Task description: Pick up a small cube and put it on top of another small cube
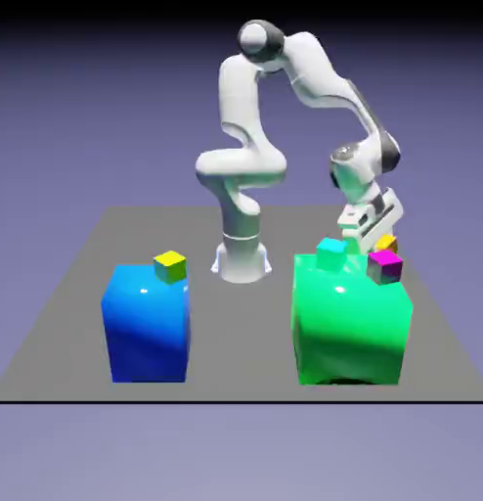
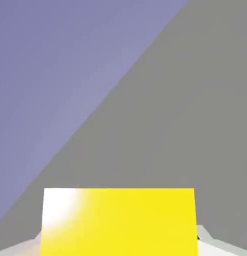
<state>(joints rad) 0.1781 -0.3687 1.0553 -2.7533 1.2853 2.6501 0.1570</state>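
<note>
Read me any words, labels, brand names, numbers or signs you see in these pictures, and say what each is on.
None: no writing in either view.
Blue block, green block: plain faces.
Lemon-yellow cube, cyan cube, magenta-topped cube: unmarked.
Orange-yellow cube in the shut gripper: blank.
Arm, table: nothing printed.

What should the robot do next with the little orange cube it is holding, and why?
Probably carry the orange-yellow cube forward over the magenta-topped cube on the green block. The jaws are shut on it, and it hangs just behind that cube, not yet above it.
</note>
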